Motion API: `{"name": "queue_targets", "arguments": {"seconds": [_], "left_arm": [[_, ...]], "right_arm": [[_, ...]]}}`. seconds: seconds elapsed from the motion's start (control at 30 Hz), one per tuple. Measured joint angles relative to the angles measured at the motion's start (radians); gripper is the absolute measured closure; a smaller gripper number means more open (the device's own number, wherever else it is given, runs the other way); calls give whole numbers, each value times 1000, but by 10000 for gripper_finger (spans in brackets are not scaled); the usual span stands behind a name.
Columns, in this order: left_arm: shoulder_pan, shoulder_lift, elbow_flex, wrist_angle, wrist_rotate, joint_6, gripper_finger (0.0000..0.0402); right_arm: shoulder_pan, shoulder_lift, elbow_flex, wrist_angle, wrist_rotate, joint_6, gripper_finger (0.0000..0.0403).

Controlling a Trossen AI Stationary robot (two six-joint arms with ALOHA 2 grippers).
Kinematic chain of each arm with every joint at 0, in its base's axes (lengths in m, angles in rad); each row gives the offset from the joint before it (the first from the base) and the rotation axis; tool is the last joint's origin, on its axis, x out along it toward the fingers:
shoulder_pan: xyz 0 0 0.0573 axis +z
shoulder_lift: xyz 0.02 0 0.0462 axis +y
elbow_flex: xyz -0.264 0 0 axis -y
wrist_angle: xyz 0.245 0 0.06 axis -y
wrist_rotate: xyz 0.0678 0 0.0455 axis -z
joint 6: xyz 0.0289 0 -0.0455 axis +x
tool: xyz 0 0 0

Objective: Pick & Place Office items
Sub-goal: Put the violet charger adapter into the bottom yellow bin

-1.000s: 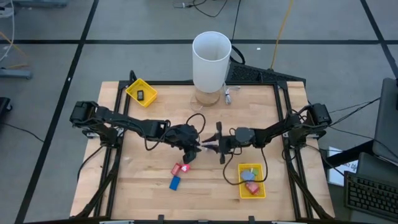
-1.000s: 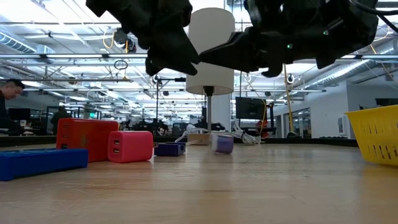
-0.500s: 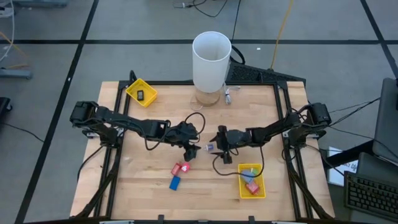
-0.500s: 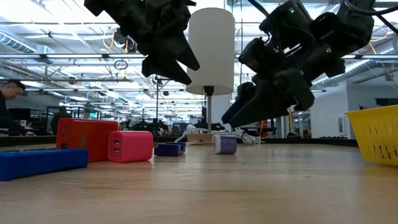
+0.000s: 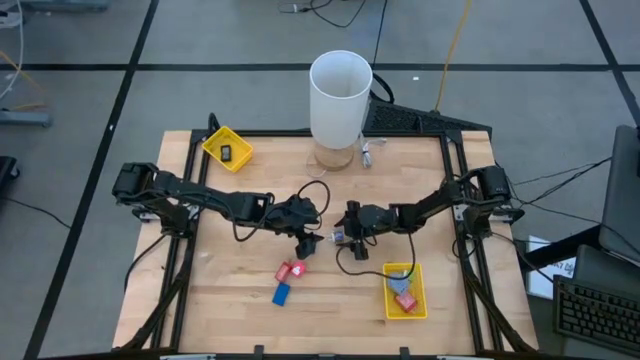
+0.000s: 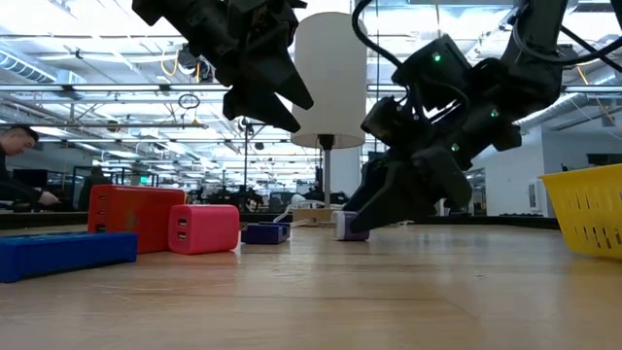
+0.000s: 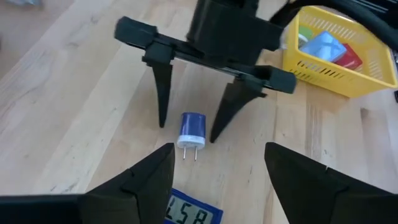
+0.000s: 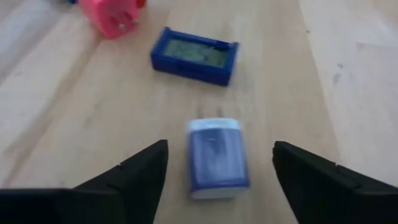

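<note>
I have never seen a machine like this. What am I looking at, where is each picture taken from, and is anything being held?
These are two dark robot arms at a wooden table. One picture looks down from above, one looks level across the table top, and two come from cameras on the arms' wrists.

The right gripper stands low with its jaws open on either side of a small blue plug lying on the wood; it does not grip it. The left gripper hangs above the table, jaws open and empty.

Also there: a small blue display block, a pink piece, a red piece, two yellow trays and a tall white cylinder.
</note>
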Motion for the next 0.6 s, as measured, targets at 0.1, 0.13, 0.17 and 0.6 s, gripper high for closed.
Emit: {"name": "queue_targets", "arguments": {"seconds": [0.1,0.13,0.17,0.6], "left_arm": [[0,0,0,0,0,25,158],[0,0,0,0,0,33,160],[0,0,0,0,0,39,160],[0,-5,0,-27,1,85,138]], "right_arm": [[-7,0,0,-9,-3,-2,167],[-7,0,0,-8,-5,-5,180],[-7,0,0,-8,-10,-8,195],[-7,-131,0,-104,-81,-53,282]]}}
